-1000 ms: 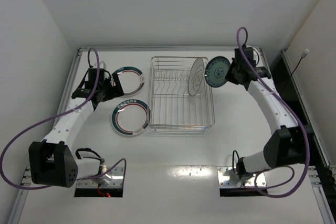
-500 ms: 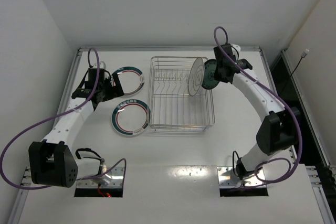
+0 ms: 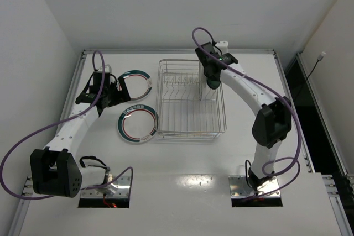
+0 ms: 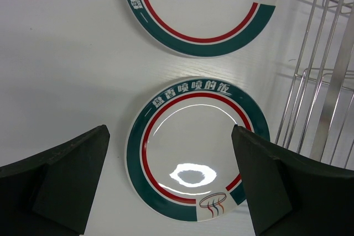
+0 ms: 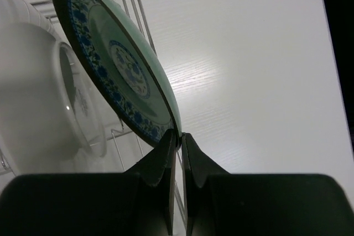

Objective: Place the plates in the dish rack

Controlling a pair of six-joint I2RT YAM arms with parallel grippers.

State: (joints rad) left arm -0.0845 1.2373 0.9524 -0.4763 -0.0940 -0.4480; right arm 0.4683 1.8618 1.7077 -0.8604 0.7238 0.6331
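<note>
Plates first. Spotted the round teal-blue patterned plate [image 5: 119,62] up on edge and leaning, at the far right part of the rectangular silver wire dish rack [image 3: 191,132]. Caught it pinched by the rim in the right gripper [image 5: 177,136], both dark fingers [image 5: 163,164] pressed together on that thin edge. Could not tell whether its lower edge rested on the wires. Saw the round whitish-grey plate [image 5: 38,103] upright just beside it, on its left in the right wrist view; touching or not, hard to say. Made out thin rack wires behind and below the teal plate. From above, found both of those plates mostly hidden under the white right arm [image 3: 246,87], stretched from its base across the rack's right side.

Looked left of the rack and counted two round white plates with dark green rims and thin red rings, lying flat on the white table [image 3: 182,158]: the nearer one [image 3: 137,122] just beside the rack's near left corner, the farther one [image 3: 136,84] a little apart from its left wall. Noted white lettering on each green rim. Found the left gripper [image 4: 170,131] hanging over that pair, fingers spread wide, gripping nothing, with one green-rimmed plate framed between them in the left wrist view.
</note>
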